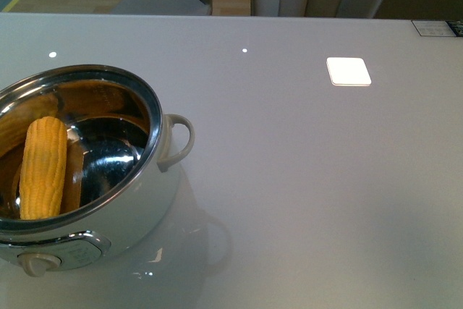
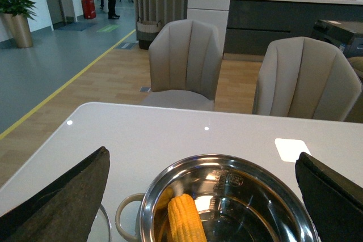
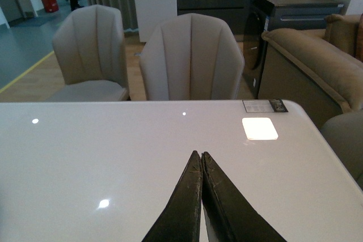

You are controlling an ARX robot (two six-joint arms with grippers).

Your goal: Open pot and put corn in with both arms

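The large round white electric pot [image 1: 79,179] stands lidless near-left, the yellow tapered corn cob [image 1: 43,168] inside; left jaws spread, right jaws pressed together.

A glossy pale grey bench [image 1: 304,179] carries a lidless white pot [image 1: 137,208] at its near left corner, a corn [image 1: 43,168] cob lying inside; a small label [image 1: 437,28] sits at the far right edge.
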